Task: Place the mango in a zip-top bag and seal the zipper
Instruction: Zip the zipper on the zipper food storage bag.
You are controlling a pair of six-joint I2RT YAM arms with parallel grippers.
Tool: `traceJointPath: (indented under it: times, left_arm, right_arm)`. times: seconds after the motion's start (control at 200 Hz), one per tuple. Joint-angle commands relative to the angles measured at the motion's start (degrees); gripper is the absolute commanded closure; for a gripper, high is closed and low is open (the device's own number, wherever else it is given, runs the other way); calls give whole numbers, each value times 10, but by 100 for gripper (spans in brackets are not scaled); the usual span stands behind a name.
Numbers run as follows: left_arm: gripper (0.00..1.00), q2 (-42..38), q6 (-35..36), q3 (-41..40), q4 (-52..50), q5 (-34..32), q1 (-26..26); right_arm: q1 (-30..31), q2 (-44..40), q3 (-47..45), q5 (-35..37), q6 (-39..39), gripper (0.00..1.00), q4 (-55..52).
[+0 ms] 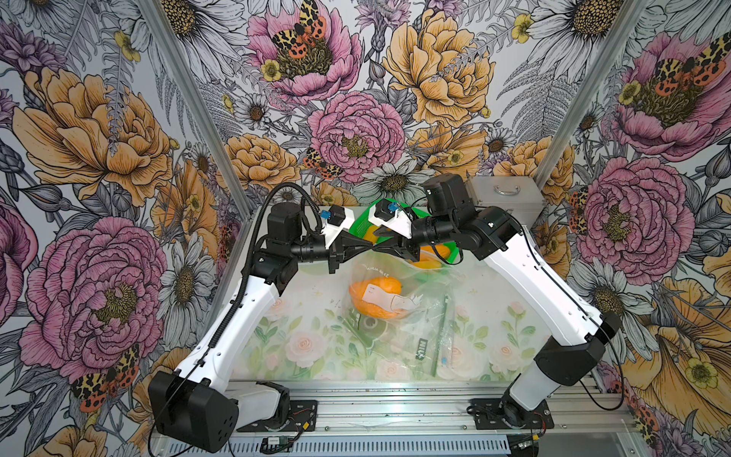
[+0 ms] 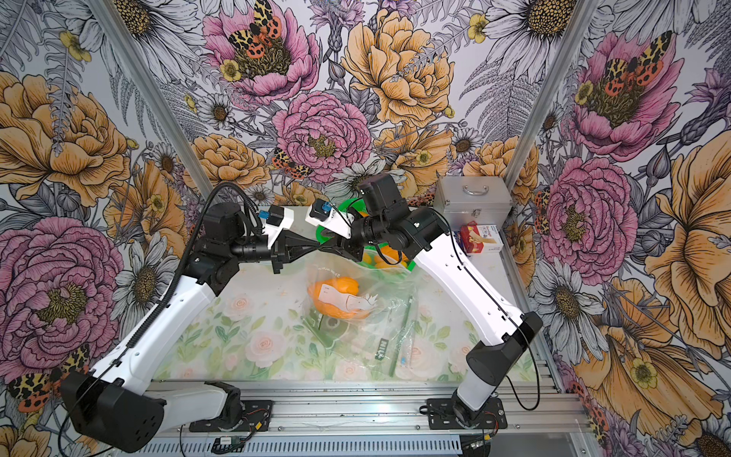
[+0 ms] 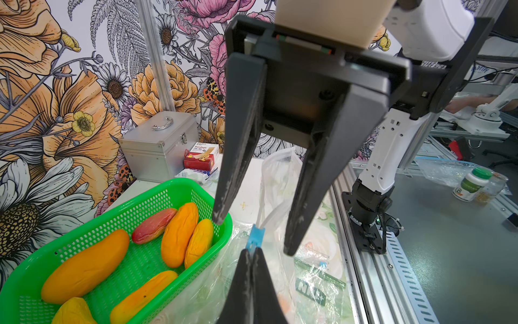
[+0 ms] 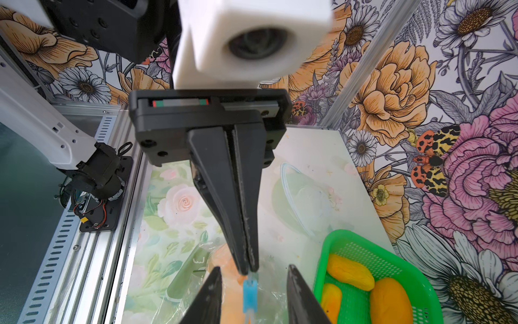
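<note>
While your left gripper (image 3: 251,251) is clamped tight on the top rim of the bag (image 1: 379,269), right next to the blue slider (image 4: 249,294), your right gripper (image 4: 253,268) meets it tip to tip. Its jaws stand apart, one finger on each side of the slider, with a clear gap on both sides in the right wrist view. The bag hangs from the left pinch, drawn up above the table (image 1: 300,316). The mango (image 1: 375,298) sits low inside it, orange behind a white label in both top views. You cannot tell whether the bag's bottom rests on the table. Behind the grippers stands the green basket (image 3: 157,193), holding other mangoes (image 3: 179,235). Spare bags (image 1: 443,340) lie flat just beside the hanging one, toward your right arm.
</note>
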Motion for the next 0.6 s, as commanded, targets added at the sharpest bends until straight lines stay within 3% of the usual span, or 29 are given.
traceJointPath:
  times: [0.0,0.345,0.595]
  left_arm:
    - [100,-21,10,-7,-2,-8,7]
    - [100,-24,11,-7,-2,-8,11]
    - [100,-27,11,-8,-2,-10,11]
  right_arm:
    - [5,10,-9,2,8,64,2]
    - [4,6,-21,6,3,70,2]
    - [4,13,-14,-1,7,90,2]
